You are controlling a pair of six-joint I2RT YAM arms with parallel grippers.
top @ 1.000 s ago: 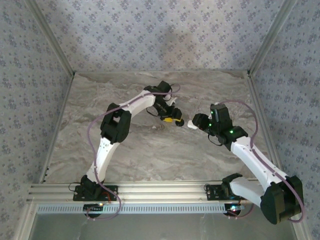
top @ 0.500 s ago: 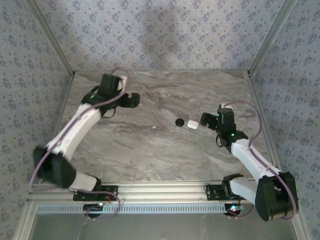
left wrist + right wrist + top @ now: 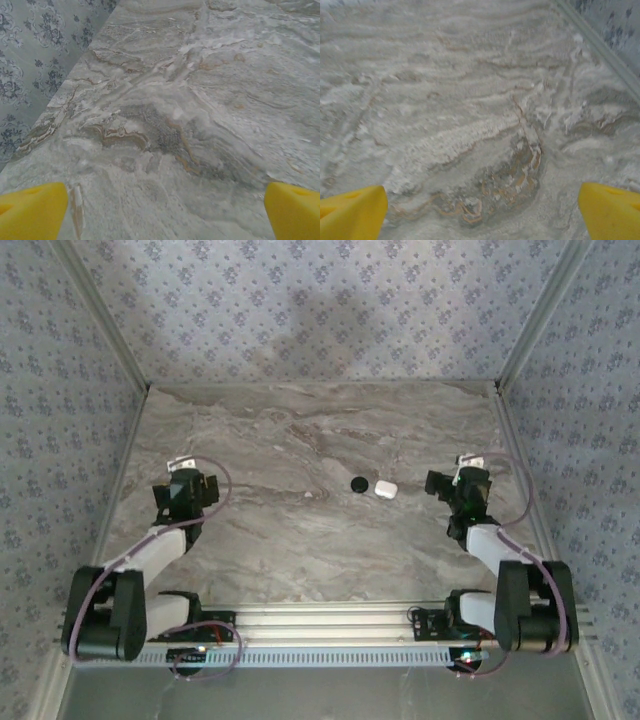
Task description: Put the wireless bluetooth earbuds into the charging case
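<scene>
**One case, one black object, two opened grippers**

One charging case is counted: a small glossy white pebble, laid flat on the marble-patterned table a little right of its middle. One black round object is seen just beside the case, on its left. One tiny pale speck is found further left, apart from both. It is too small for it to be told whether it is an earbud.

Two arms are counted, both folded back towards the near edge. The left gripper is held near the table's left side and the right gripper near its right side, each well apart from the case. The black round object is placed between the left gripper and the case.

In the left wrist view the left gripper is shown with its yellow fingertips spread wide over the marble, with nothing clasped. In the right wrist view the right gripper is likewise shown with its fingertips spread wide. The table is enclosed by floral-papered walls.
</scene>
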